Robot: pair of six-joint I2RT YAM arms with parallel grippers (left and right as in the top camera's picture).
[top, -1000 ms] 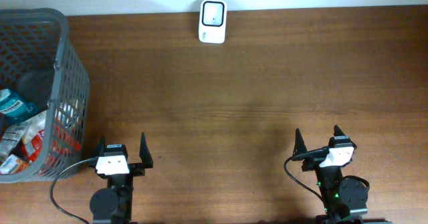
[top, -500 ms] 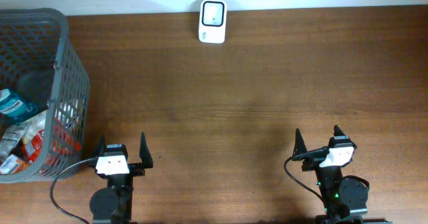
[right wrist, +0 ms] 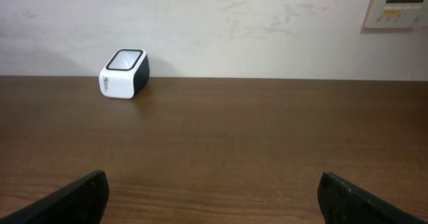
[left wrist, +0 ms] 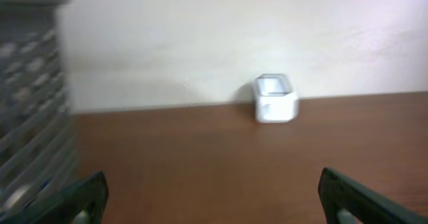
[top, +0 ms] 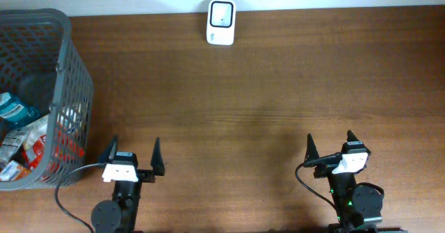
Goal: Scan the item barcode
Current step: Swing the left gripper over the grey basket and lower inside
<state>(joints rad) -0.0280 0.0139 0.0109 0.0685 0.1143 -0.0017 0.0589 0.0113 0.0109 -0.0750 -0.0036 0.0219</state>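
Claws: left claw spread wide, empty; right claw spread wide, empty.

Matt wooden table (scanner: glossy plastic)

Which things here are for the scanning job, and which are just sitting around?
For the job:
- white barcode scanner at the table's far edge
- packets waiting inside the grey basket
- left gripper and right gripper, both open and empty

Just there:
- wall control panel
- wooden table
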